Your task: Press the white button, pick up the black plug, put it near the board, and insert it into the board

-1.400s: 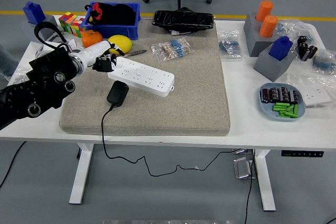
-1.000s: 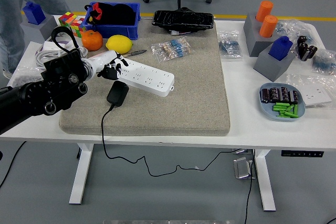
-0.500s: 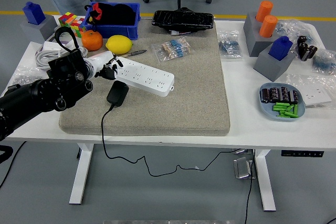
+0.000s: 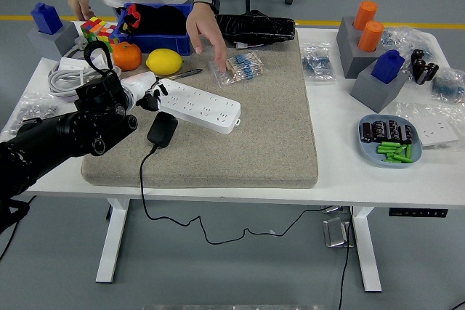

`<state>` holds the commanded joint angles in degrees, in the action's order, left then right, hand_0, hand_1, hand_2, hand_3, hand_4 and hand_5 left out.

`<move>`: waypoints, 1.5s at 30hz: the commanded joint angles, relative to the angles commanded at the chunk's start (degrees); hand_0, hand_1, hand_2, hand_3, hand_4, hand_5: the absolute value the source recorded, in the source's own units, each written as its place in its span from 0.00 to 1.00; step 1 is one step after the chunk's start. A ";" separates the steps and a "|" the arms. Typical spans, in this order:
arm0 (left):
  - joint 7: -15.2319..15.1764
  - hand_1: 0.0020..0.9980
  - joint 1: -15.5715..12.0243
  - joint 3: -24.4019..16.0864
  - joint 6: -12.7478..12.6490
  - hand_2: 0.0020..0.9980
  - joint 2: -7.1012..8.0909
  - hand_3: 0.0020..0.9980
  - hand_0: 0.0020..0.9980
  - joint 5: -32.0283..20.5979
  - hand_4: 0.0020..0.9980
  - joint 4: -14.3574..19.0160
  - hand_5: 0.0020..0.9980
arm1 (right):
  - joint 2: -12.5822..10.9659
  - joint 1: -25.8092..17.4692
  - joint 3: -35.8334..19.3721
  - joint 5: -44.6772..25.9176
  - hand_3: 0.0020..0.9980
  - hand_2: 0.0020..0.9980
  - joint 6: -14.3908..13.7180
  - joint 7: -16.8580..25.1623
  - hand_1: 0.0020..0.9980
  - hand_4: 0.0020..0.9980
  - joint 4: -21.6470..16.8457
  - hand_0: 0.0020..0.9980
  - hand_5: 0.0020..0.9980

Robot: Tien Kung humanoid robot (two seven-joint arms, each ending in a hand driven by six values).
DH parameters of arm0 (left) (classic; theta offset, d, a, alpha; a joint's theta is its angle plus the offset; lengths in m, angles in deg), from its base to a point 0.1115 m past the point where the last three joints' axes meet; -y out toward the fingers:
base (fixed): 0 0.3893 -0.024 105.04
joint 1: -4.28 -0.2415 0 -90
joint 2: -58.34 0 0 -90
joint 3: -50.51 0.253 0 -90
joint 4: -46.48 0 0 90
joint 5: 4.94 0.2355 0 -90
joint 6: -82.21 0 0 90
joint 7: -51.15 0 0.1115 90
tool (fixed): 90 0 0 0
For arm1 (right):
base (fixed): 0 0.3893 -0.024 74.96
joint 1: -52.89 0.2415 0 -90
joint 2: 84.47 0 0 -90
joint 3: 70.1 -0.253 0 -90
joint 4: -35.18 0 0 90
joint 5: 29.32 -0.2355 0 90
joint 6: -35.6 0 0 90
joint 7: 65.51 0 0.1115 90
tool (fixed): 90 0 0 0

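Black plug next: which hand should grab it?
Left, likely. The left hand is at the power strip's near end, just above the black plug on the mat. The right arm is not in view.

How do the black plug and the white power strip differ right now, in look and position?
The plug is black, small and rounded; the power strip is white, long and flat. The plug trails a black cable over the mat's front edge; no cable shows on the strip. The left hand is at the strip's left end, while the plug lies apart from it, unheld. Both rest on the grey mat, and the plug is not inserted.
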<state>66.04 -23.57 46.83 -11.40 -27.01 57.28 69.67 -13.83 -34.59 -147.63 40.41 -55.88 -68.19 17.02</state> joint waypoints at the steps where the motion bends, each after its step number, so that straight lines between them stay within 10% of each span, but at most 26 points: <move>1: -0.07 0.00 0.01 -0.02 -0.15 0.11 -0.05 0.74 0.00 -0.01 0.00 -0.08 0.00 | -0.01 -0.01 0.03 -0.01 0.62 0.64 -0.01 0.00 0.64 0.71 0.00 0.76 0.40; 34: -0.81 0.00 -0.64 2.58 -1.22 0.11 -1.04 0.74 0.00 -2.33 0.00 -1.15 0.00 | 0.40 0.01 -0.39 0.20 0.62 0.64 0.00 0.07 0.64 0.71 -0.30 0.76 0.40; 45: -0.69 0.00 -0.98 -18.00 -1.46 0.11 5.01 0.74 0.00 13.22 0.00 10.04 0.00 | 0.44 -0.46 -1.32 0.68 0.62 0.64 -0.05 0.04 0.64 0.71 -0.17 0.76 0.40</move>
<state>65.35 -24.55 28.83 -12.86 -22.00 70.50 79.71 -13.39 -35.05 -148.95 41.09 -55.93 -68.15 16.85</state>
